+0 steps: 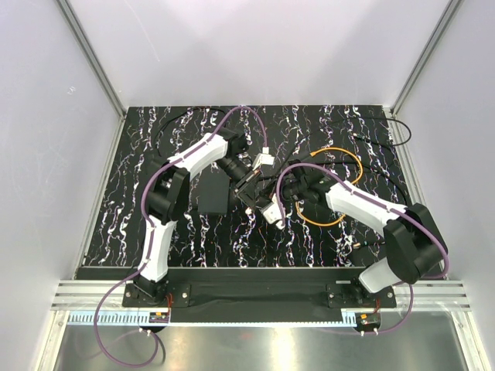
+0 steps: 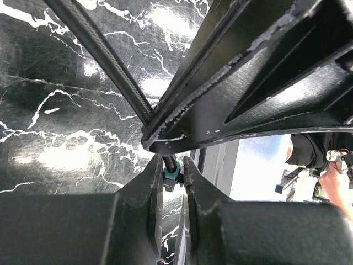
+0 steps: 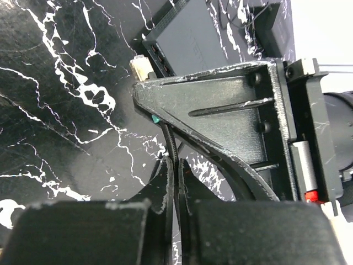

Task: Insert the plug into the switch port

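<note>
The switch (image 1: 210,193) is a flat black box left of centre, and its port edge (image 3: 157,52) faces both grippers. My left gripper (image 2: 174,165) is shut on the plug (image 2: 175,174) at its teal collar. The plug's pale tip (image 3: 140,67) pokes out past the left finger, close to the port edge and outside it. A dark ribbed cable (image 3: 172,141) runs back from the collar into my right gripper (image 3: 176,161), which is shut on it. From above, the left gripper (image 1: 249,188) and right gripper (image 1: 261,197) cross just right of the switch. The orange cable (image 1: 352,166) loops to their right.
Thin black cables (image 1: 398,127) lie along the back and right of the marbled mat (image 1: 124,224). A purple lead (image 1: 232,116) arcs over the left arm. Aluminium rails (image 1: 93,62) and white walls close in the sides.
</note>
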### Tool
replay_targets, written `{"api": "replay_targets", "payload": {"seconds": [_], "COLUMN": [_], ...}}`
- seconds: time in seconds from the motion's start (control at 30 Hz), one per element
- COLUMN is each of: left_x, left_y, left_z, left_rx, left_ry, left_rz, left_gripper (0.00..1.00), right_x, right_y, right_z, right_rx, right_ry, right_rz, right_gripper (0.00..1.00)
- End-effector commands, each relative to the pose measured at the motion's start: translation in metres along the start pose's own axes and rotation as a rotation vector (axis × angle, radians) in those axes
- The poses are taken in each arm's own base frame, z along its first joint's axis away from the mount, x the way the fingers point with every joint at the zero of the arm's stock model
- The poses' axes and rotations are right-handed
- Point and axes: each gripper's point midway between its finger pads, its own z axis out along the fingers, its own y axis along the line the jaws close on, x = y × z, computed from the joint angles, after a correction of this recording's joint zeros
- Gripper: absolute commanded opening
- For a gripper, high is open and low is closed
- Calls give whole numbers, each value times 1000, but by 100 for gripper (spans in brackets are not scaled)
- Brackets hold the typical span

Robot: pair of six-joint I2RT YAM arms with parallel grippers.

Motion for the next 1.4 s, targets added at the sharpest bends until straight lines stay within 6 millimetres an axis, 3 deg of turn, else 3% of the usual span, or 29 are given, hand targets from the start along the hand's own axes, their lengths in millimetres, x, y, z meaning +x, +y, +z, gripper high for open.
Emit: {"api": "replay_targets", "payload": {"seconds": [0.0, 0.1, 0.13, 0.17, 0.2, 0.33, 0.37, 0.53, 0.73, 0.8, 1.03, 1.37], "left_x": [-2, -1, 0, 0, -2, -7, -9, -9, 2, 4, -3, -11], "left_y": [-41, -43, -44, -43, -46, -45, -37, -37, -26, -22, -12, 2], "left_z": [-13, -16, -16, -18, -22, -39, -44, -62, -53, -50, -48, -46], "left_rx": [55, 53, 55, 53, 45, 0, -24, -47, -23, -20, -2, 4], "left_ry": [7, 2, 1, -13, -33, -137, -172, -252, -263, -266, -289, -310], "left_rz": [-42, -22, -20, -11, 7, 33, 25, 22, -60, -84, -148, -196], "left_gripper": [2, 7, 16, 33, 38, 47, 48, 49, 46, 46, 50, 49], "right_x": [1, 2, 2, 2, 3, 7, 8, 6, 14, 14, 13, 8], "right_y": [-4, -5, -7, -7, -10, -17, -16, -16, -18, -28, -34, -34], "right_z": [6, 5, 3, 2, 1, -5, -6, -10, -14, -16, -19, -20], "right_rx": [19, 29, 38, 46, 55, 89, 93, 124, 204, 245, 285, 292], "right_ry": [14, 26, 30, 36, 41, 76, 83, 90, 132, 132, 124, 105], "right_rz": [32, 80, 92, 130, 148, 253, 283, 351, 379, 364, 337, 329], "right_gripper": [0, 0, 0, 0, 0, 0, 0, 0, 0, 0, 0, 0]}}
